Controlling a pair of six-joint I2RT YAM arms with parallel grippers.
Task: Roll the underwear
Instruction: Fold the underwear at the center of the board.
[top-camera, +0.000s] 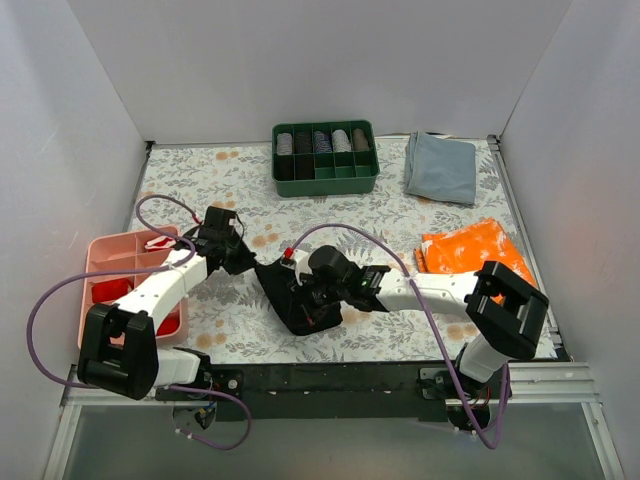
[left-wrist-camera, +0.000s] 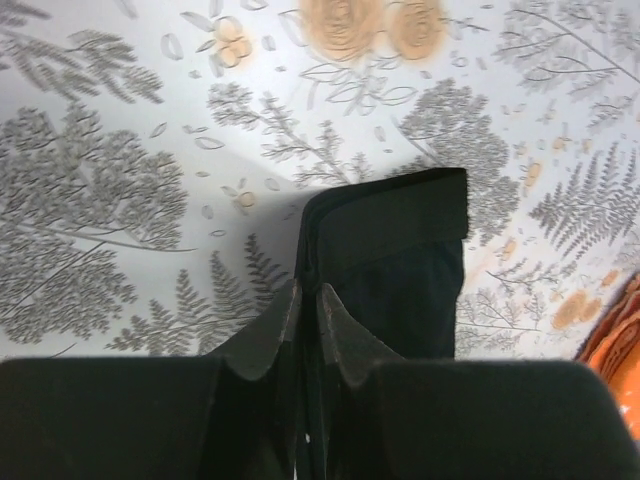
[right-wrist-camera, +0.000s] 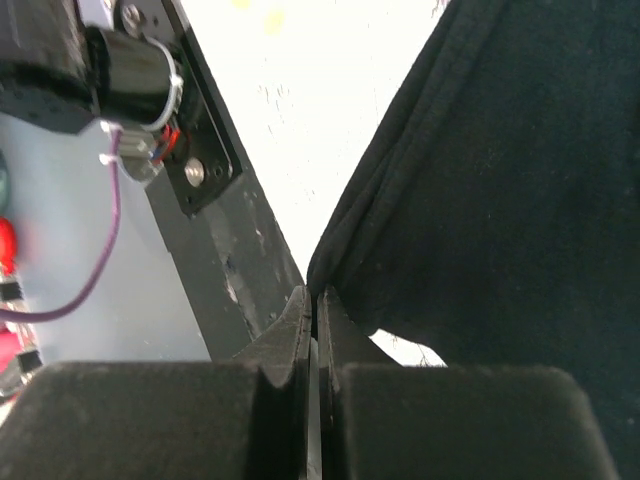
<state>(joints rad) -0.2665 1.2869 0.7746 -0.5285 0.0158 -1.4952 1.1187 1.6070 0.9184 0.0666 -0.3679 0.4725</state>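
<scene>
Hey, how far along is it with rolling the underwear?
Done: the grab. The left gripper and the right gripper are each shut on an edge of the underwear.
In hand: the fabric is held between the two of them and looks loosely bunched rather than spread flat.
Left: the rolling itself. No roll shows in any view.

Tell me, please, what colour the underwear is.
The underwear is plain black, clearest in the left wrist view.
</scene>
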